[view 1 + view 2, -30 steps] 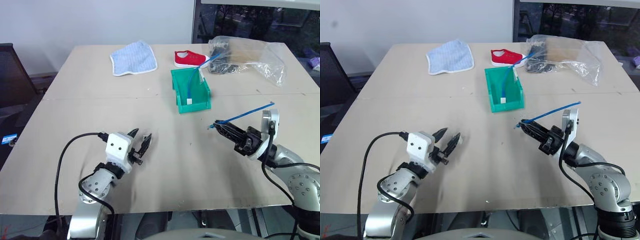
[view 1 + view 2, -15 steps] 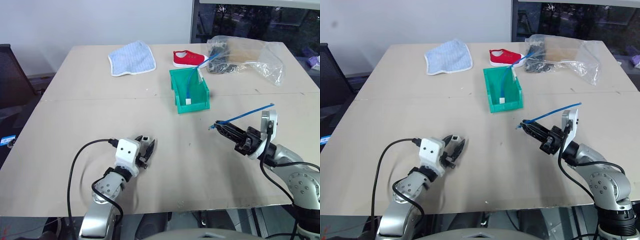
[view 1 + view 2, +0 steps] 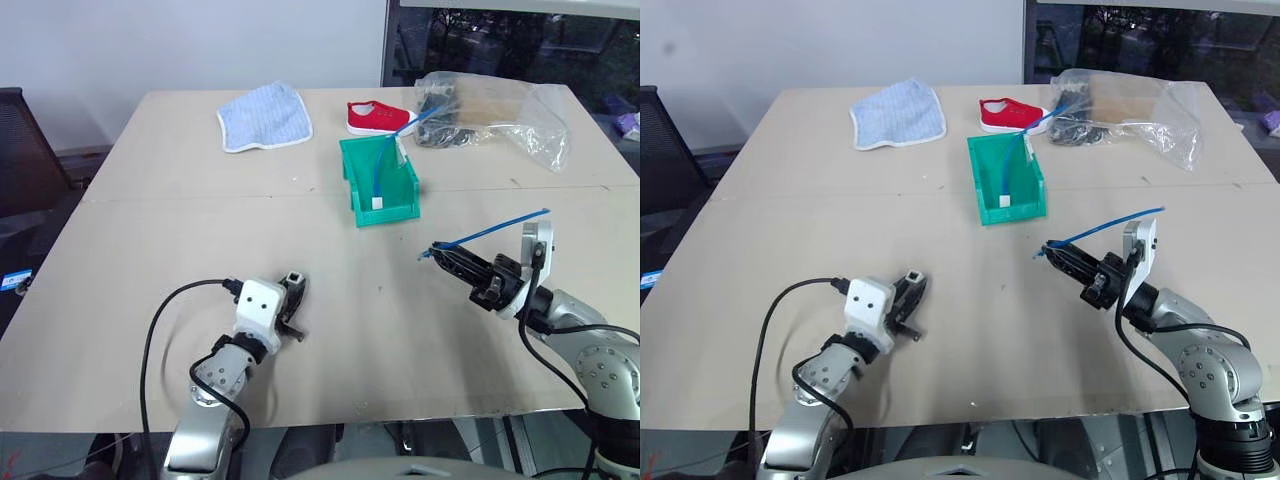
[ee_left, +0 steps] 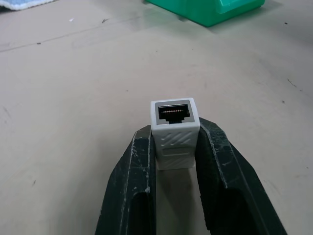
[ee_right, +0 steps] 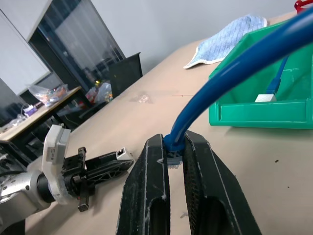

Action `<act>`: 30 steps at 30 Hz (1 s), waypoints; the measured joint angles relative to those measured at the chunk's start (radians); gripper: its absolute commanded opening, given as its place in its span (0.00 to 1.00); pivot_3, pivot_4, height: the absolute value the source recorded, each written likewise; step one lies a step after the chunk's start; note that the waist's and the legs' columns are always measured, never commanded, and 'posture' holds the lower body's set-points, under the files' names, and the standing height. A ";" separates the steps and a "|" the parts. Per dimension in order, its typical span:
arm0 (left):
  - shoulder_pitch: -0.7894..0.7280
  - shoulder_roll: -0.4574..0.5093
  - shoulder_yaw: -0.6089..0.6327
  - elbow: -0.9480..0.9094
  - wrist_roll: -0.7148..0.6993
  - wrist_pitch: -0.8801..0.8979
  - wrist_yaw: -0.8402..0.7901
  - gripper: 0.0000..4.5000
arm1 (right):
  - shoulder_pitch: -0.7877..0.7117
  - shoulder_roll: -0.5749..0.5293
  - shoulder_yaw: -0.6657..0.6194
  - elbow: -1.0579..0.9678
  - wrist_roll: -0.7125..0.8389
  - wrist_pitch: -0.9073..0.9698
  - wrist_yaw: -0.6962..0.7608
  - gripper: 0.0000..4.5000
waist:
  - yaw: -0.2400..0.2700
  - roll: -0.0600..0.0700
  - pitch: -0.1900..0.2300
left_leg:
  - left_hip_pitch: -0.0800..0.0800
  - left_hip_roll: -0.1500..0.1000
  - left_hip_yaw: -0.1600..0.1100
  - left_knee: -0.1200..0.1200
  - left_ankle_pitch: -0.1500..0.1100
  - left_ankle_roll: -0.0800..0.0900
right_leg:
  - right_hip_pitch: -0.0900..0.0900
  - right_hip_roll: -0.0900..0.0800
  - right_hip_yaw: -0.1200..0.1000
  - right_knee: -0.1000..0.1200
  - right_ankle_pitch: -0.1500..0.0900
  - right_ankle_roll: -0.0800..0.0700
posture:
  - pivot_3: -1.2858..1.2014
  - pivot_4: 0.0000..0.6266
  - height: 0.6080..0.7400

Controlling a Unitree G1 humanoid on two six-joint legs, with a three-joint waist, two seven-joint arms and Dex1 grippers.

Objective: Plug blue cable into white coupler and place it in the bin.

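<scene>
No readable writing appears anywhere. The green bin [image 3: 381, 183] sits mid-table holding a longer blue cable with a white end block [image 3: 378, 204]. The left gripper [image 4: 173, 147] grasps the white coupler [image 4: 173, 132] low over the near table. The right gripper [image 5: 175, 149] is clenched on the blue cable [image 3: 492, 231], held above the table.

Two blue cables — one [image 3: 495, 229] held well clear of the bin [image 3: 380, 183], one [image 3: 383, 165] inside it; one white coupler [image 4: 174, 129], one cloth [image 3: 265, 116], one red shoe [image 3: 377, 116], one plastic bag [image 3: 495, 112] — behind the bin.
</scene>
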State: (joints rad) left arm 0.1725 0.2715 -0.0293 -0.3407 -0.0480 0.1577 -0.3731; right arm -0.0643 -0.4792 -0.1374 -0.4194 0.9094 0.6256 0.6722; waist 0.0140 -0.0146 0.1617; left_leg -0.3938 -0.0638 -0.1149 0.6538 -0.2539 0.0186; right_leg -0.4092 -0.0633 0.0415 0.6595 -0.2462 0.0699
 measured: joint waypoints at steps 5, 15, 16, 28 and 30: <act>-0.169 0.038 -0.029 0.120 -0.089 -0.026 -0.174 0.12 | -0.078 -0.029 0.098 0.005 -0.124 -0.050 0.059 0.00 | -0.002 0.000 0.000 | 0.001 0.000 0.000 0.000 0.000 0.000 | 0.000 0.001 0.000 0.000 0.000 0.000 | 0.52 0.24 1.00; -0.705 0.114 -0.238 0.749 -0.117 -0.259 -0.789 0.12 | -0.346 -0.042 0.328 0.317 -0.484 -0.354 0.288 0.00 | -0.018 0.000 0.000 | -0.003 -0.002 0.000 0.001 0.003 -0.005 | -0.002 0.001 -0.001 -0.002 0.000 0.000 | 0.52 0.24 1.00; -0.775 0.100 -0.248 0.837 -0.104 -0.290 -0.830 0.12 | -0.370 -0.039 0.347 0.349 -0.519 -0.393 0.310 0.00 | -0.018 0.000 0.000 | -0.003 -0.002 -0.001 0.001 0.003 -0.005 | -0.002 0.000 -0.002 -0.002 0.000 0.000 | 0.52 0.24 1.00; -0.967 0.041 -0.250 1.208 -0.069 -0.504 -0.984 0.12 | -0.389 -0.028 0.374 0.471 -0.642 -0.546 0.400 0.00 | -0.027 -0.001 -0.001 | -0.002 -0.002 -0.002 0.004 0.002 -0.002 | -0.001 0.000 -0.002 0.002 0.000 0.001 | 0.52 0.24 1.00; -0.980 0.038 -0.246 1.232 -0.063 -0.521 -0.996 0.12 | -0.398 -0.023 0.374 0.484 -0.651 -0.560 0.411 0.00 | -0.027 -0.001 -0.001 | -0.002 -0.002 -0.002 0.004 0.003 -0.004 | -0.001 0.000 -0.002 0.003 0.000 0.001 | 0.52 0.24 1.00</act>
State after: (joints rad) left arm -0.8076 0.3099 -0.2758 0.8916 -0.1109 -0.3633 -1.3691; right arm -0.4624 -0.5020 0.2370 0.0645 0.2583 0.0653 1.0836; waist -0.0134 -0.0157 0.1610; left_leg -0.3958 -0.0661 -0.1171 0.6578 -0.2513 0.0146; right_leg -0.4105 -0.0628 0.0391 0.6620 -0.2459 0.0708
